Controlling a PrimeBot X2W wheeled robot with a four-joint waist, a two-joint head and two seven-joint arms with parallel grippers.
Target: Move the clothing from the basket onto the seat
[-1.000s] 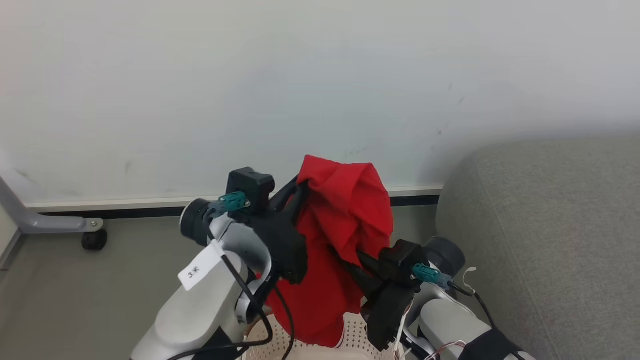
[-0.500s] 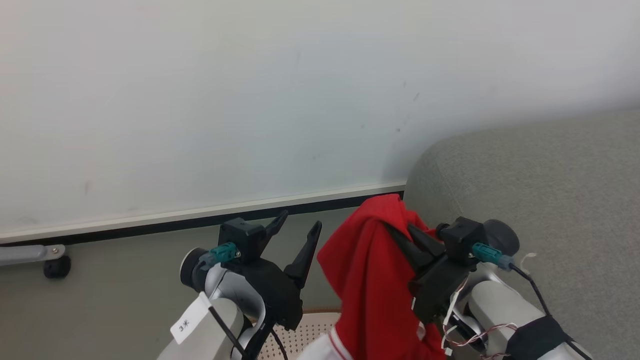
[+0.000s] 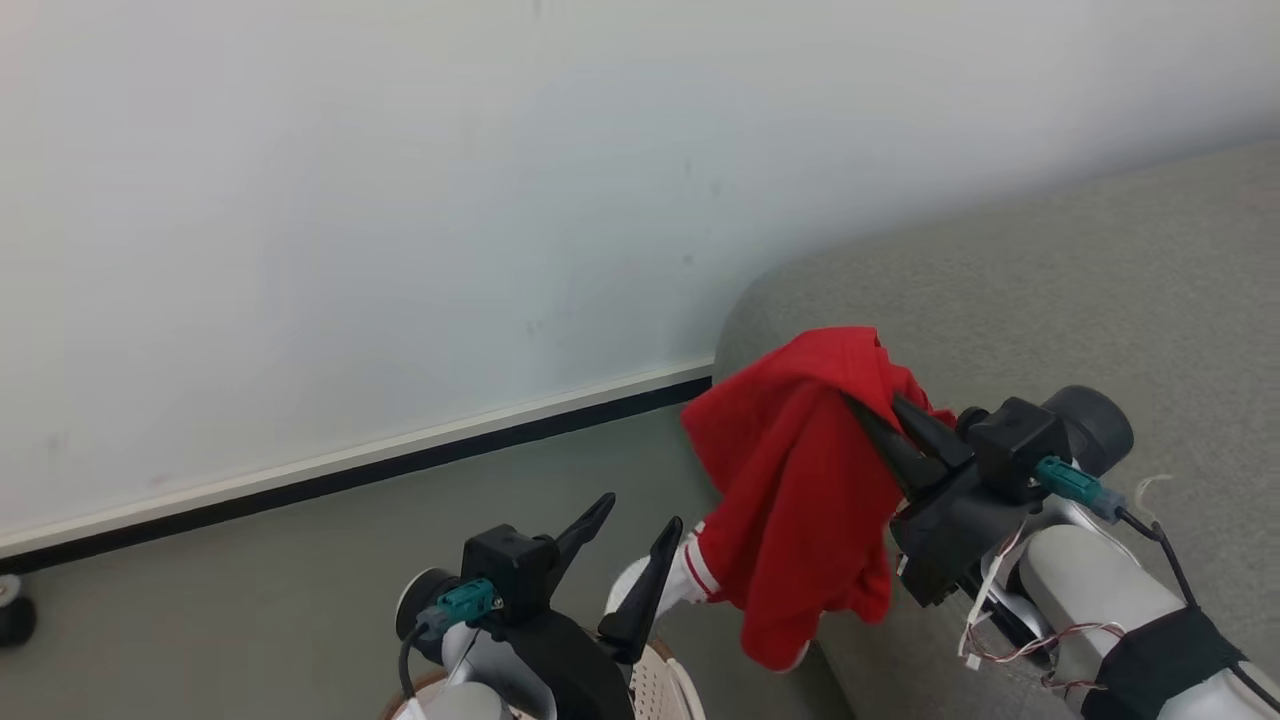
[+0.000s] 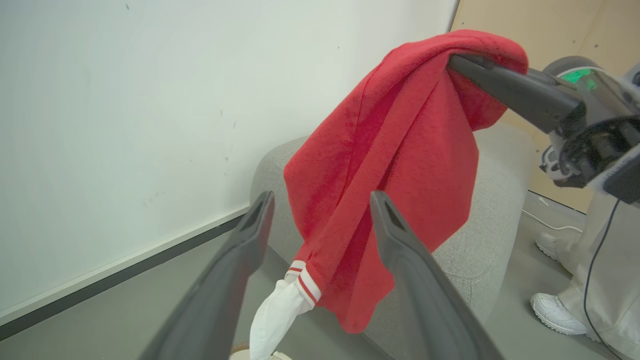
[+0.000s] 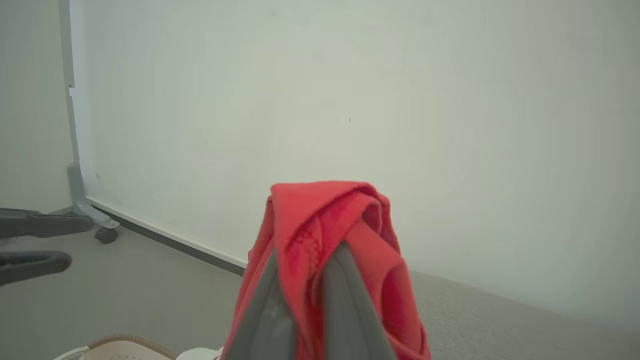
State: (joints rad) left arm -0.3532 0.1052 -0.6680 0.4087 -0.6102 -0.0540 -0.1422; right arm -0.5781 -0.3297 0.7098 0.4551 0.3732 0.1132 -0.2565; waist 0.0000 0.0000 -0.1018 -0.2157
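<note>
the right gripper (image 3: 872,401) is pinched tight on the red garment (image 3: 790,470), which hangs beside the grey sofa's (image 3: 1050,280) rounded end. the left gripper (image 3: 642,510) is spread wide and empty above the basket (image 3: 662,686).

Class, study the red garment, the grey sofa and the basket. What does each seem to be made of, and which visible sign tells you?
The red garment: soft knit cloth, likely cotton or fleece; matte, slightly fuzzy, hanging in limp folds.
The grey sofa: woven upholstery fabric; speckled matte weave, rounded padded edge.
The basket: probably moulded plastic; smooth cream wall with regular holes.
</note>
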